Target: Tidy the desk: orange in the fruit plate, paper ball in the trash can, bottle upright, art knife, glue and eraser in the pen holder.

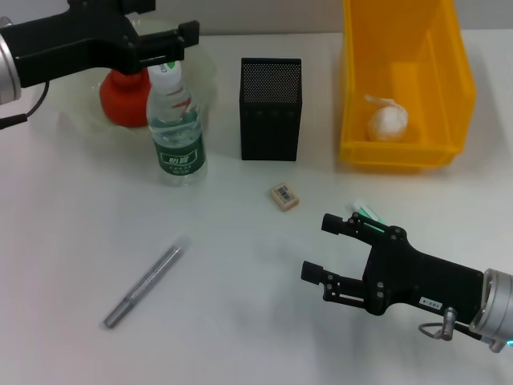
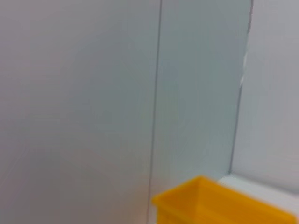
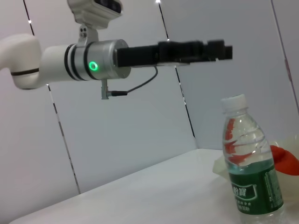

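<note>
A clear water bottle (image 1: 176, 128) with a green label stands upright beside the fruit plate (image 1: 68, 112), which holds the orange (image 1: 120, 96). My left gripper (image 1: 178, 42) is open just above the bottle's cap. The right wrist view also shows the bottle (image 3: 250, 172) and the left gripper (image 3: 219, 50) over it. A paper ball (image 1: 387, 120) lies in the yellow bin (image 1: 401, 152). The black mesh pen holder (image 1: 271, 108) stands mid-table. An eraser (image 1: 284, 196) and a grey art knife (image 1: 144, 286) lie on the table. My right gripper (image 1: 321, 247) is open and empty, partly covering the green-white glue (image 1: 369, 212).
The white table (image 1: 240, 321) runs up to a pale panelled wall (image 2: 93, 93). The yellow bin's corner (image 2: 210, 200) shows in the left wrist view. The left arm (image 3: 84, 63) reaches over the plate from the left.
</note>
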Robot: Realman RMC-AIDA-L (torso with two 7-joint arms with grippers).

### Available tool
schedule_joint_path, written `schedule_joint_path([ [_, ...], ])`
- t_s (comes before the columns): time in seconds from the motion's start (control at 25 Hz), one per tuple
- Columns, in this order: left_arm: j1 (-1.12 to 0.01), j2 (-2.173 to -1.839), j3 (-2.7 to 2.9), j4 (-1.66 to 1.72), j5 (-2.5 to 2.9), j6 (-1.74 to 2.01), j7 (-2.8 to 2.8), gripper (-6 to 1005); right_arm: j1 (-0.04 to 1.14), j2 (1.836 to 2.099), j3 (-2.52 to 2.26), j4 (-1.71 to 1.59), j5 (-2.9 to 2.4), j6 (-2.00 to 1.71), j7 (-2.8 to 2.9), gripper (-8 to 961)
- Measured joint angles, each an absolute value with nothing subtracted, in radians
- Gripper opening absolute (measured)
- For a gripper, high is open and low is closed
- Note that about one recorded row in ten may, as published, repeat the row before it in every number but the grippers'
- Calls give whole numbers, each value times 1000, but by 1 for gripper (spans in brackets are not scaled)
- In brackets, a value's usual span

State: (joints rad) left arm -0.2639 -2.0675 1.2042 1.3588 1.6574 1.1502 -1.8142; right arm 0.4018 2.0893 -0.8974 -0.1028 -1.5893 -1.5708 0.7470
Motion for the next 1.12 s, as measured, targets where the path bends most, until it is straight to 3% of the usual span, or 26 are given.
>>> schedule_joint_path([
  [0.56, -311, -2064, 1092, 865, 1419, 1800, -1234, 807, 402, 2089, -887, -103, -1583, -1571, 749, 818],
  [1.12, -304, -2066, 1085, 800, 1699, 1749, -1169, 806, 397, 2081, -887, -164, -1583, -1596, 842, 818],
])
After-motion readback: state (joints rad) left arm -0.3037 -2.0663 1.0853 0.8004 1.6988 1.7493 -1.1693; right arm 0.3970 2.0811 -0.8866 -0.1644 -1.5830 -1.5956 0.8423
